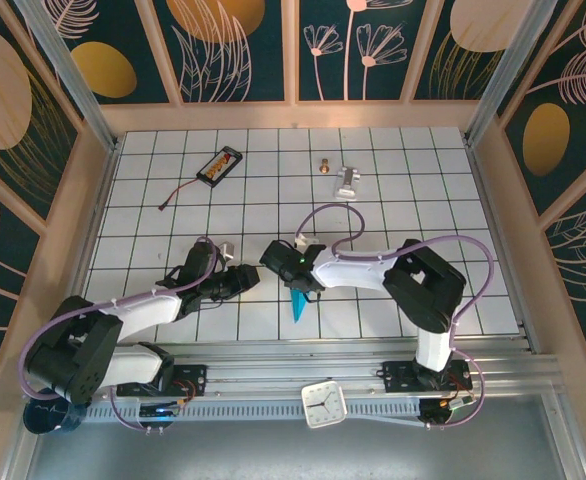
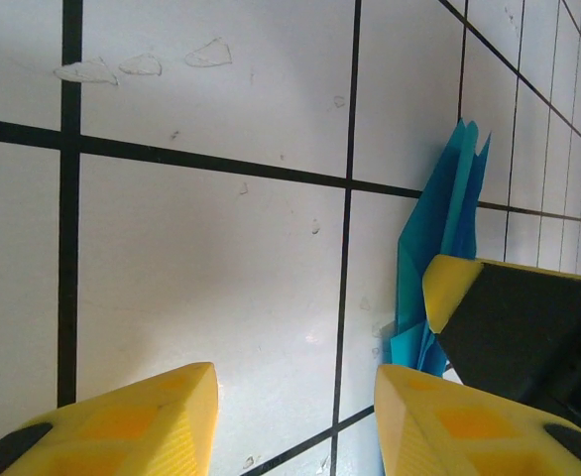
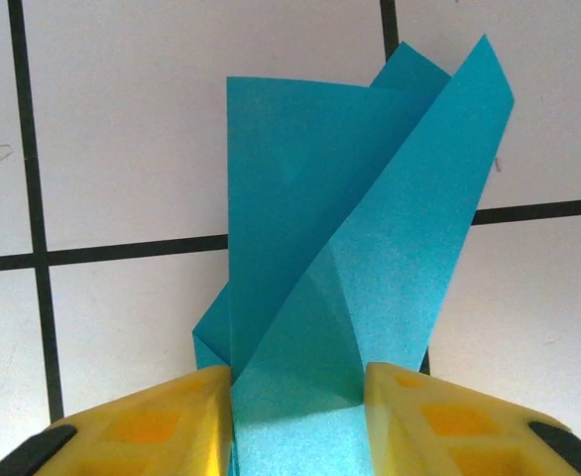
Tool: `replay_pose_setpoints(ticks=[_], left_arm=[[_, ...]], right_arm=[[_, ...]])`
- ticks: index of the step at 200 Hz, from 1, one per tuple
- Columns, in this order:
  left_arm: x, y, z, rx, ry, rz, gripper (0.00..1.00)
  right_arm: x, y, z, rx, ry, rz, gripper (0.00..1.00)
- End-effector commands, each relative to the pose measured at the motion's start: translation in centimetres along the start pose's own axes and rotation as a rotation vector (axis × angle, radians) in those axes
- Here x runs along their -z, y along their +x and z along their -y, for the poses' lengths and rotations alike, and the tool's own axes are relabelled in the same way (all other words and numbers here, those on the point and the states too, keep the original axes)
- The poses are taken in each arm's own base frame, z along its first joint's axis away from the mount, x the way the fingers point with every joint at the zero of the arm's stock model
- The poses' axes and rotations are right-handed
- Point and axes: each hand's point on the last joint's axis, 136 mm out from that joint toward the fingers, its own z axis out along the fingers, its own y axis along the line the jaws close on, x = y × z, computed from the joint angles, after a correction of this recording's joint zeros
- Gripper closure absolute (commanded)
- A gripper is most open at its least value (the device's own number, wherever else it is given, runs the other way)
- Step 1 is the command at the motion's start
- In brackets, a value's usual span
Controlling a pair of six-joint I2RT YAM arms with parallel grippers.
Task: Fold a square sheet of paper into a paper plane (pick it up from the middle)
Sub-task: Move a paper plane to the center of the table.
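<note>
— Yellow left fingers (image 2: 122,421) in the left wrist view: how do they stand?

— Spread apart, with nothing between them but the white table (image 2: 221,248) and its black grid lines.

— And the paper plane (image 2: 437,233)?

— To their right and apart from them, beyond the right-hand finger. It is teal-blue and folded, with its layers fanning apart at the far end. A yellow tip of the right fingers (image 2: 451,288) sits against its lower part.

— What does the top view add?

— How the arms meet. Both reach inward over the near rows of tiles, so the left fingers sit just beside the right ones. The plane pokes out beneath the right wrist as a narrow blue point aimed at the near edge. Farther back, a black battery pack (image 1: 218,166) lies to the left and a silver metal piece (image 1: 346,181) nearer the centre. Both are well apart from the paper.

— And the right wrist view?

— The close contact. The plane's folded body fills the gap between the right fingers and touches the inner face of each. Two flaps reach past the tips and splay. The fingers stand half-closed around it, but I cannot tell whether they truly press it. Nor can I tell whether it rests on the table.
</note>
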Motion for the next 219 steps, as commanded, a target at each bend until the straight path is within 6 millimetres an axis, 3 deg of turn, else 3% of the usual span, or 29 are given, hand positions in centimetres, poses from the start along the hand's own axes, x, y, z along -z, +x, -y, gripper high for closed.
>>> replay_pose_setpoints(ticks=[1,54,172,192,219], left_arm=[[-0.1,-0.5,1.0,0.007,0.036,0.002,0.55],[-0.3,-0.5,0.9,0.015,0.032,-0.004,0.55],[-0.7,-1.0,2.3,0.036,0.066,-0.027,0.57],[-0.8,-0.9,3.5,0.034,0.107,-0.029,0.56],[-1.3,-0.1,7.0,0.001,0.215,-0.041,0.52]], right_arm=[[0.8,-0.6,1.0,-0.017,0.012,0.033,0.6],[0.9,-0.7,1.3,-0.026,-0.002,0.035,0.61],[2.2,-2.1,2.5,-0.036,-0.066,0.076,1.0],[3.2,-2.7,1.7,-0.042,-0.146,0.096,1.0],[4.8,-3.6,-0.2,-0.1,-0.367,0.119,1.0]])
